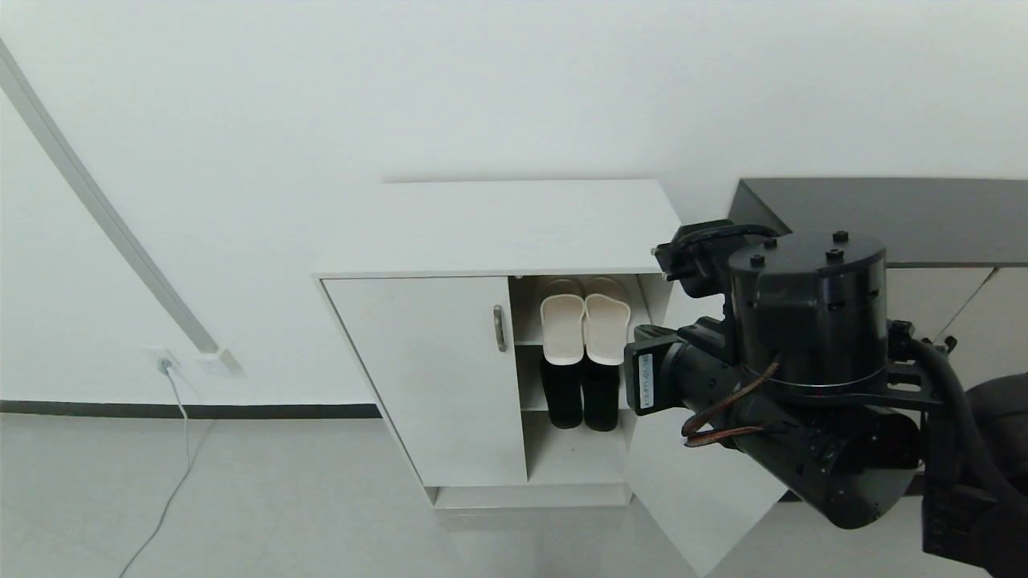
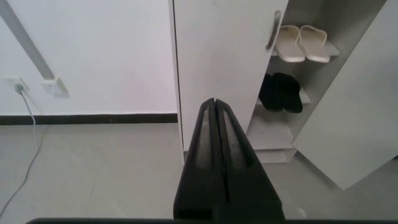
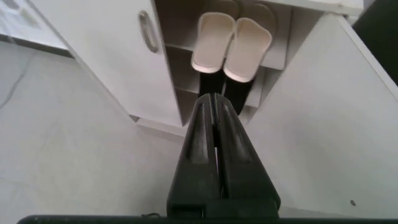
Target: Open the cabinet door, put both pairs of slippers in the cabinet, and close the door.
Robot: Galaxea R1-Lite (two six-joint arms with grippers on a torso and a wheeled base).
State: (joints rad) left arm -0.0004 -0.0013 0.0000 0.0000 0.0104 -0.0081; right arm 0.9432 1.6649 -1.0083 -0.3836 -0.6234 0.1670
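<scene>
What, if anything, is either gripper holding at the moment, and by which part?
Nothing; the left gripper and right gripper are both shut and empty.

No legible text, arm sticker [image 1: 646,377] unreadable

I see the cabinet [image 1: 498,229] with its right bay open, the right door [image 1: 683,498] swung out toward me, walling that side. The left door [image 1: 426,377] is closed. The upper shelf holds white slippers [image 1: 584,325], the middle black slippers [image 1: 581,393]; the bottom shelf [image 1: 574,461] has room. My right tool [image 3: 214,99], fingers together, points into the gap between the doors.
</scene>
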